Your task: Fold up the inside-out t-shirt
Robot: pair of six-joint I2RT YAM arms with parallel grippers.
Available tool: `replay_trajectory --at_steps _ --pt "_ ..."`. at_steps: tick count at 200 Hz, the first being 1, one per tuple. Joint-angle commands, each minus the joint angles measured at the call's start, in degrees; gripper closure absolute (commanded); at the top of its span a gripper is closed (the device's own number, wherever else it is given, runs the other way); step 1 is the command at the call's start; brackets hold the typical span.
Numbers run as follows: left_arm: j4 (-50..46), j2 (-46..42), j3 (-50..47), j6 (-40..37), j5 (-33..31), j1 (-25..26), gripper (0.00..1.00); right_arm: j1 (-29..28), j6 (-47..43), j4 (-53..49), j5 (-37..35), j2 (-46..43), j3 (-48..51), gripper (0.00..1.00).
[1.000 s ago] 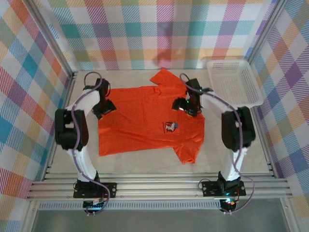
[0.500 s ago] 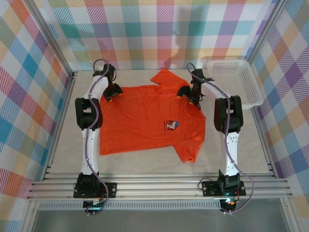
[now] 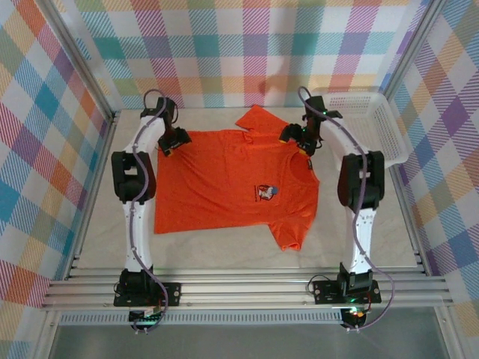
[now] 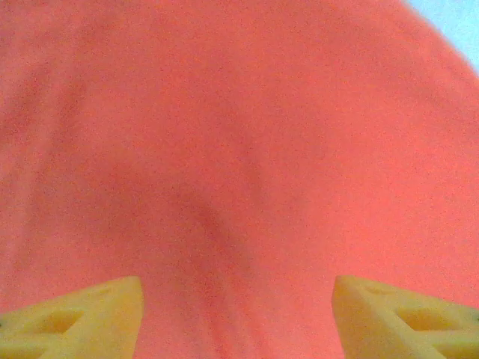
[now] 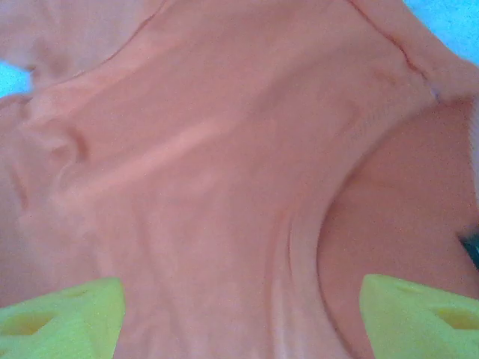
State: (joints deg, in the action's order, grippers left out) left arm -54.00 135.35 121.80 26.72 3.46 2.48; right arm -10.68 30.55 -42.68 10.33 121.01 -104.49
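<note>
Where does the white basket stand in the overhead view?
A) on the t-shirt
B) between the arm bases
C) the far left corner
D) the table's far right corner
D: the white basket stands at the table's far right corner, right of the orange t-shirt.

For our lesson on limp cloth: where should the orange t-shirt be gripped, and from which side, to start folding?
Probably best: pinch the far edge of the t-shirt, at the hem corner below the left gripper and the shoulder below the right gripper, coming straight down. It lies flat and limp, so one grip would let it sag.
</note>
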Motion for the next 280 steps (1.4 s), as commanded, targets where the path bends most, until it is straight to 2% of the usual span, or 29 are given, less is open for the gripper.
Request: replay_trajectory --at_steps 1,19,44,63,77,109,136,184,225,280 --pt "-2.62 -19.48 -11.64 0.00 -5.81 -0.37 0.36 -1.85 -1.05 -1.08 0.84 -15.64 12.08 0.19" --pt "-1.96 -33.43 -30.09 2.75 -8.92 -0.44 0.40 -3.19 0.52 2.86 0.17 -25.72 26.91 0.20" --pt "2.30 -51.90 -53.86 6.10 -8.79 -0.54 0.41 -6.32 1.17 4.93 -1.36 -36.36 42.18 0.23" --pt "2.69 -61.47 -64.31 6.85 -7.61 -0.84 0.41 -7.08 0.93 4.20 -2.76 -42.90 49.69 0.24" --pt "2.63 -64.86 -68.83 7.39 -6.32 -0.98 0.41 -7.07 1.01 4.65 -2.92 -46.85 54.43 0.24" --pt "1.43 -65.54 -73.51 8.74 -3.62 -0.99 0.42 -7.59 2.44 4.78 0.18 -50.72 61.03 0.27" --pt "-0.32 -67.70 -76.27 10.61 -2.99 -0.99 0.42 -11.84 3.99 0.09 -1.48 -53.07 62.72 0.29" --pt "5.47 -71.60 -84.12 15.97 -2.87 -0.99 0.44 -15.20 7.31 -2.90 -1.68 -60.23 67.69 0.30" --pt "11.20 -67.12 -86.47 17.15 -3.44 -1.07 0.53 -16.13 6.85 -4.25 -1.45 -61.60 67.92 0.35" --pt "16.63 -60.92 -87.09 17.61 -6.83 -1.07 0.58 -17.97 8.08 -4.08 -0.16 -61.69 68.57 0.39"
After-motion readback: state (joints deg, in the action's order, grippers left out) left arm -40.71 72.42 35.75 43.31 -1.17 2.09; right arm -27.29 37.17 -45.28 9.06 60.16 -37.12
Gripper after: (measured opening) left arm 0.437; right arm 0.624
